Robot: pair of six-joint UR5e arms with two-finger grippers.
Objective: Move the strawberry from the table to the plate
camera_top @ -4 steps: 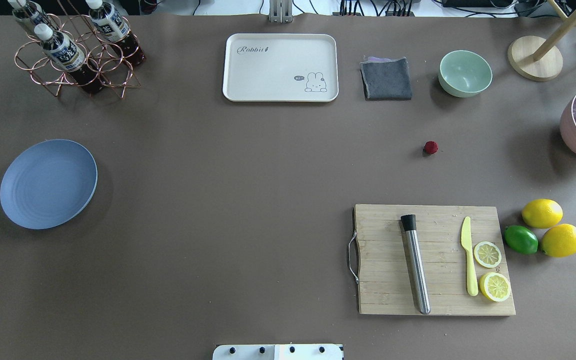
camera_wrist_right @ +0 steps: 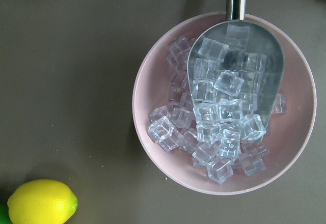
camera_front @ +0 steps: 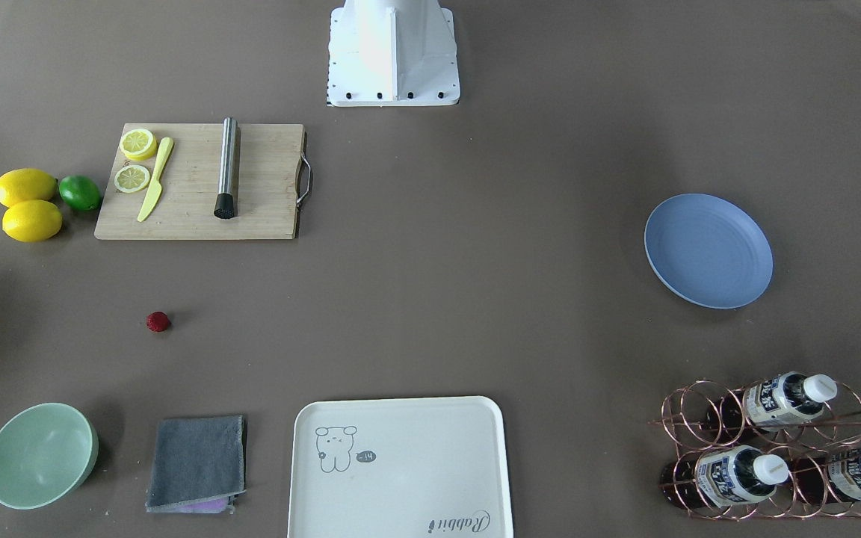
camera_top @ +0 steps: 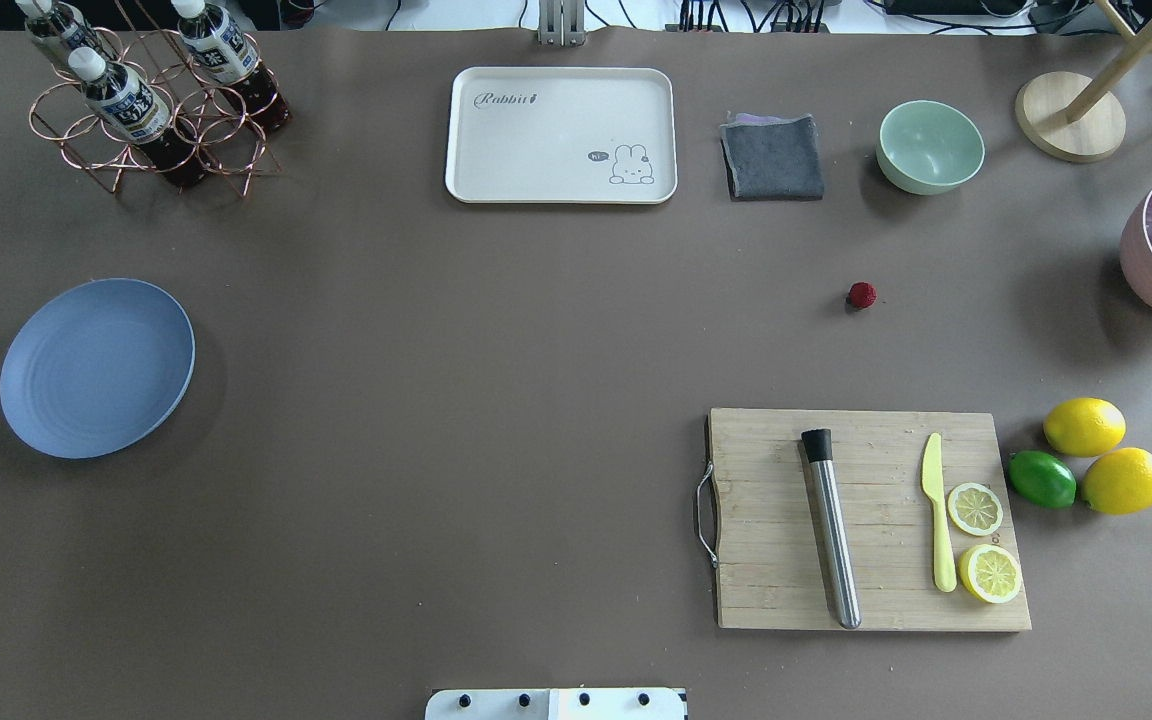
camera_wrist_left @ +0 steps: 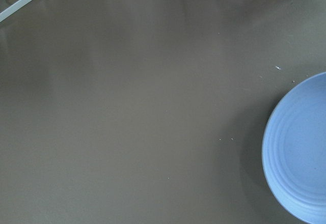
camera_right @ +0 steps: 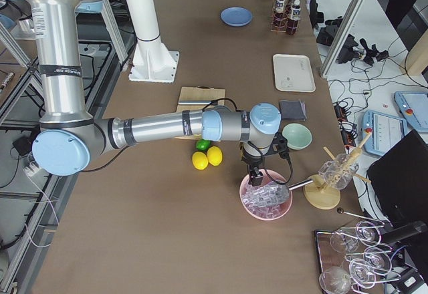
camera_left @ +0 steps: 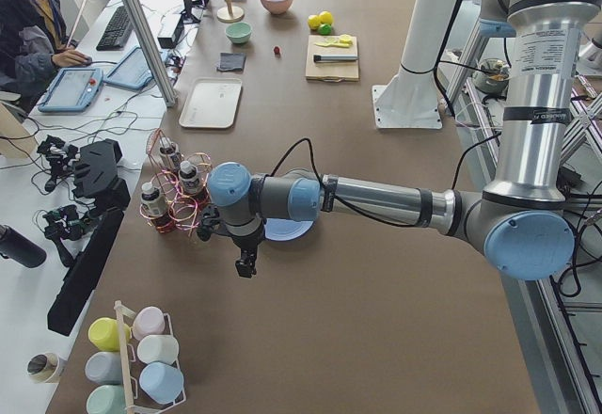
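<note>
We see the strawberry [camera_top: 861, 294] lying on the bare bench [camera_top: 496, 400], on its right half, between the nearer cutting board [camera_top: 766, 500] and the farther green bowl [camera_top: 930, 146]. The plate [camera_top: 96, 368] sits well apart on the left. Our left gripper [camera_left: 246, 265] hangs near the plate, and our right gripper [camera_right: 255, 176] hangs over a pink bowl of ice [camera_wrist_right: 153, 66]. We cannot tell whether either gripper is wide or narrow.

Both arms reach out wide, wrists down.
Left arm [camera_left: 376, 202] and right arm [camera_right: 167, 128] stretch horizontally; left gripper [camera_left: 246, 263] and right gripper [camera_right: 255, 176] point downward, finger spacing unreadable.
</note>
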